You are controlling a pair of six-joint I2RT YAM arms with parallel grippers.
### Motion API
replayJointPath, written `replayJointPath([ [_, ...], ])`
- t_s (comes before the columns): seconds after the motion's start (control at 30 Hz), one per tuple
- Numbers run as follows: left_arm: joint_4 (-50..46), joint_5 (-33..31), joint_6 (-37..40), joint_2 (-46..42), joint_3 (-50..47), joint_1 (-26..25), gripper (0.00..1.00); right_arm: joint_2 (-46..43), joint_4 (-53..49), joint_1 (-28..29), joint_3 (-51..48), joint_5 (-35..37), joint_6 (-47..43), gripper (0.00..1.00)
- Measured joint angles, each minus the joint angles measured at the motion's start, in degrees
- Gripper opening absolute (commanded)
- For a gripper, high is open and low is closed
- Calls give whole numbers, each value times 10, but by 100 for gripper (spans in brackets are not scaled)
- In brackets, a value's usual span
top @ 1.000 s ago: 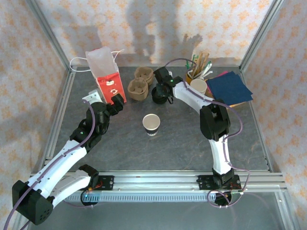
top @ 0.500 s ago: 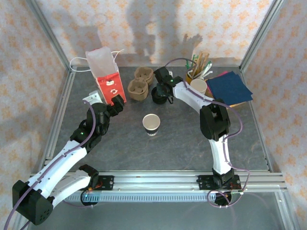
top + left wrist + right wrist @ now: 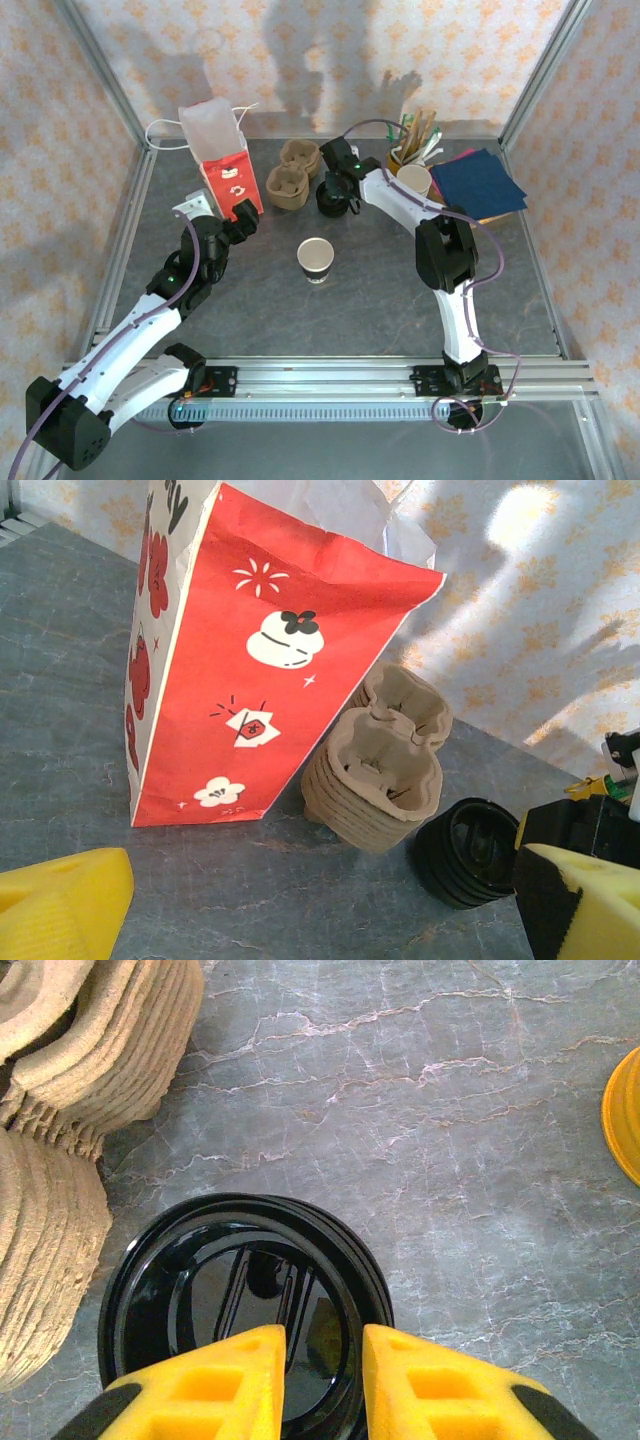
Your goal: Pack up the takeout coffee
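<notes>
Okay, your right gripper [image 3: 324, 1348] sits low over the stack of black lids [image 3: 160, 1260], jaws nearly together with a slim gap, straddling the top lid's near rim; can't tell whether they pinch it yet; the stacked pulp cup carriers [image 3: 90, 1050] stand just beside the lids; the coffee cup [image 3: 315, 258] stands upright and lidless mid-table, well apart from the lids, nearer the arm bases; the red paper bag [image 3: 240, 680] stands upright at the back left, beside the carriers; your left gripper [image 3: 320, 910] hovers in front of the bag, jaws spread wide, holding nothing; so the step in hand reads as fetching a lid, early in the task; next you likely need to take one lid only off the stack, carry it to the cup, seat it level on the rim and press; watch for two lids lifting together; bagging comes after that.
</notes>
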Motion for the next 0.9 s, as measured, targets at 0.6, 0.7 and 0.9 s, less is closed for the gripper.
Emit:
replayJointPath([
  [0.6, 16, 33, 0, 68, 0, 0, 98, 21, -11, -9, 7, 9, 0, 34],
  [0.7, 16, 41, 0, 78, 0, 0, 98, 21, -11, -9, 7, 9, 0, 35],
  [0.9, 29, 57, -1, 100, 4, 0, 96, 22, -11, -11, 7, 8, 0, 33],
])
